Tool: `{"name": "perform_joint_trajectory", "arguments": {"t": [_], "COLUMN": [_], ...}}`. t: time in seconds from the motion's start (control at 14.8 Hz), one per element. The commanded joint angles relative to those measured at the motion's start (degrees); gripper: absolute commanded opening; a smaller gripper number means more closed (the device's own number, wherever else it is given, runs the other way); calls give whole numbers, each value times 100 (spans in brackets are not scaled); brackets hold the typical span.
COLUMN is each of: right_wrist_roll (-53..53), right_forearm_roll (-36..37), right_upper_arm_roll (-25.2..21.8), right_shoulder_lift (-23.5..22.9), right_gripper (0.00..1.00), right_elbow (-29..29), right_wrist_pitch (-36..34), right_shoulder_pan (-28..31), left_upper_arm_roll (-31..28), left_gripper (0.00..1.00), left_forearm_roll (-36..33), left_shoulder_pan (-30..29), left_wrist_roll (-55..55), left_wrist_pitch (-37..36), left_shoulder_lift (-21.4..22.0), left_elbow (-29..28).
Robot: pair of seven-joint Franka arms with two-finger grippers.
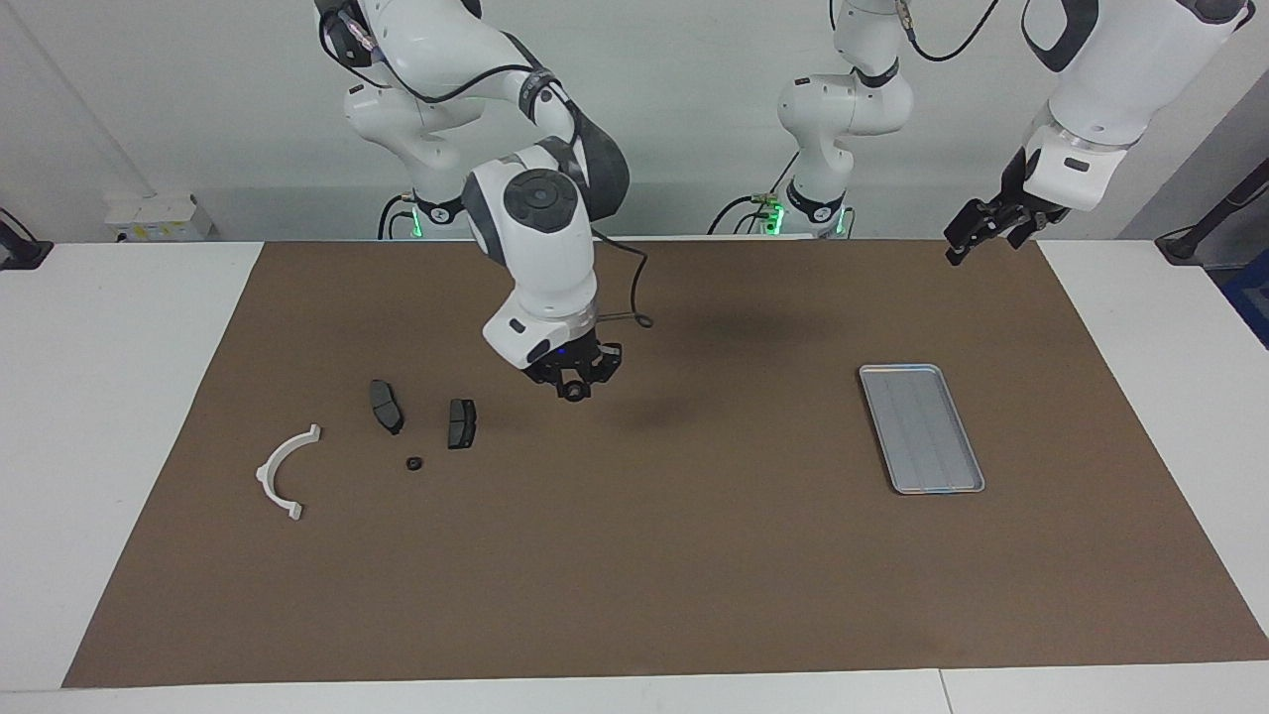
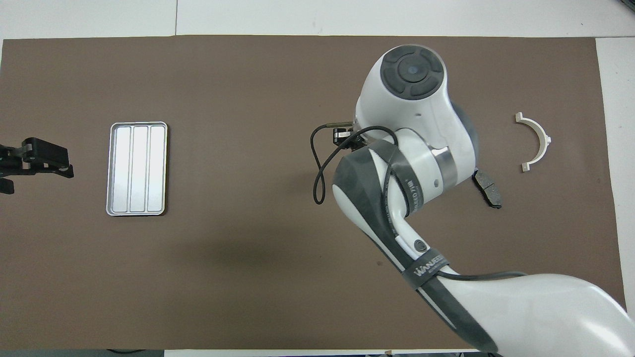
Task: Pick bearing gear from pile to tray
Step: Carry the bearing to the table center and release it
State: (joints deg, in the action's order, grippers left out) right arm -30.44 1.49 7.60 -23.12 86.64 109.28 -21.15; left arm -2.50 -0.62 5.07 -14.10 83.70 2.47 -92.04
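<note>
My right gripper [image 1: 574, 385] hangs above the brown mat, beside the pile and toward the tray. It is shut on a small black round bearing gear [image 1: 573, 392]. In the overhead view the right arm covers most of this gripper [image 2: 342, 135]. The pile holds a white half-ring bracket [image 1: 283, 471] [image 2: 537, 141], two dark brake-pad plates [image 1: 386, 406] [image 1: 462, 422] and one small black round piece [image 1: 414, 463]. Only one plate [image 2: 487, 188] shows from overhead. The silver tray [image 1: 920, 428] [image 2: 137, 168] lies bare toward the left arm's end. My left gripper [image 1: 977, 233] [image 2: 30, 159] waits open, raised over the mat's edge.
A brown mat [image 1: 634, 575] covers most of the white table. A black cable [image 1: 639, 297] loops off the right arm's wrist. The mat between the pile and the tray carries only the arm's shadow.
</note>
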Motion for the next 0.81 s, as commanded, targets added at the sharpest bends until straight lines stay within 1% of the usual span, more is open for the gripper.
{"name": "perform_joint_trajectory", "arguments": {"t": [0.0, 0.2, 0.34, 0.47, 0.74], "right_wrist_roll": [-164, -497, -533, -647, -674], "right_forearm_roll": [45, 36, 36, 36, 27], "right_upper_arm_roll": [-4, -4, -4, -4, -4], "right_shoulder_lift": [80, -60, -209, -359, -465], "right_gripper": [0, 0, 0, 0, 0], "right_elbow": [659, 854, 872, 890, 1214], "right_wrist_pitch": [619, 1059, 1236, 1420, 2000], "right_shoulder_pan": [-100, -363, -390, -565, -575], "left_upper_arm_roll": [39, 39, 39, 39, 39], "left_gripper": [100, 100, 100, 100, 100], "left_forearm_roll": [-26, -26, -26, -26, -26], "left_shoulder_pan": [-41, -41, -41, -41, -41], "left_wrist_roll": [30, 30, 21, 30, 21], "left_wrist_pitch": [-30, -38, -30, -30, -29], "left_shoulder_lift": [122, 122, 122, 122, 122], "left_elbow": [-104, -104, -104, -104, -104]}}
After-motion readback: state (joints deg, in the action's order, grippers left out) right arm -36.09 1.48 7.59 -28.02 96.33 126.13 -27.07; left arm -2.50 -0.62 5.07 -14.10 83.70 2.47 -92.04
